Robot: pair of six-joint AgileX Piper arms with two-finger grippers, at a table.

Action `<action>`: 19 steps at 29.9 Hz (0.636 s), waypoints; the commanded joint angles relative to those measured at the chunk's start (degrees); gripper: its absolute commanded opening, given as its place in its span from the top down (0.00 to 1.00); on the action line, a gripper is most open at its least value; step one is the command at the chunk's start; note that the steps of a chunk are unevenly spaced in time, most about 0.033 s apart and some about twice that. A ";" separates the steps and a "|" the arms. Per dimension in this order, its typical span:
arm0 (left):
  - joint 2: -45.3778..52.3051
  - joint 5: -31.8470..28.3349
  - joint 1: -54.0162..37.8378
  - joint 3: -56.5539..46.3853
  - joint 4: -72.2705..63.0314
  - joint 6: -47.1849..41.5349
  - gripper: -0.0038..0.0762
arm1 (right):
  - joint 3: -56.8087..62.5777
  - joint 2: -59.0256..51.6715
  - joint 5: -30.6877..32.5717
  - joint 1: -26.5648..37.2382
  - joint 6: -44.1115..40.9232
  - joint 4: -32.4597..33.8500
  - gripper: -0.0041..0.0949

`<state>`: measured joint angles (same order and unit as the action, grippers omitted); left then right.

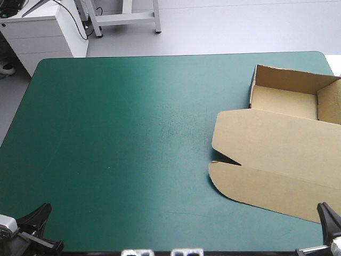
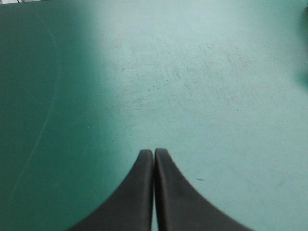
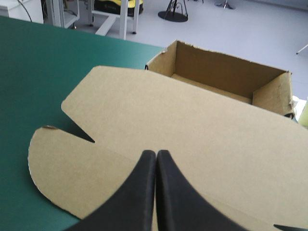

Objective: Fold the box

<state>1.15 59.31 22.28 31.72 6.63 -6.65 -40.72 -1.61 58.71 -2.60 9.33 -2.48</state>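
Note:
The brown box [image 1: 277,154] sits at the table's right side as an open tray with raised walls [image 1: 285,80] at the far end and its lid lying flat toward the front edge. In the right wrist view the flat lid [image 3: 183,130] spreads just ahead of and under my right gripper [image 3: 156,153], whose fingers meet in a point, holding nothing. My left gripper [image 2: 154,151] is shut too, over bare teal-green cover near the front left corner. In the high view only the tips of the left gripper [image 1: 40,213] and right gripper [image 1: 326,213] show at the front corners.
The teal-green cover [image 1: 122,133] lies bare across the left and middle of the table. The box's tray reaches the table's right edge. A white cabinet [image 1: 37,32] stands beyond the far left corner.

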 commanded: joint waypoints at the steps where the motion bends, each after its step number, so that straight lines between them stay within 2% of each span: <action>1: 0.15 -3.65 0.16 0.94 -0.05 -0.55 0.96 | 2.52 -0.38 -3.83 -0.52 0.13 -1.24 0.97; 5: 0.15 -3.65 0.16 0.94 -0.05 -0.55 0.96 | 7.52 -0.38 -5.56 -0.52 1.55 -5.40 0.97; 12: 0.15 -3.65 0.16 -1.57 -0.05 -0.71 0.96 | 12.58 -0.38 -8.96 -0.92 3.21 -6.06 0.97; 19: 0.15 -3.97 0.16 -1.96 -0.83 -0.54 0.96 | 12.59 -0.38 -9.13 -0.92 3.21 -6.22 0.97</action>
<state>1.10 59.61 22.28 28.58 5.98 -6.67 -26.95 -1.44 54.16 -3.24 11.97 -7.97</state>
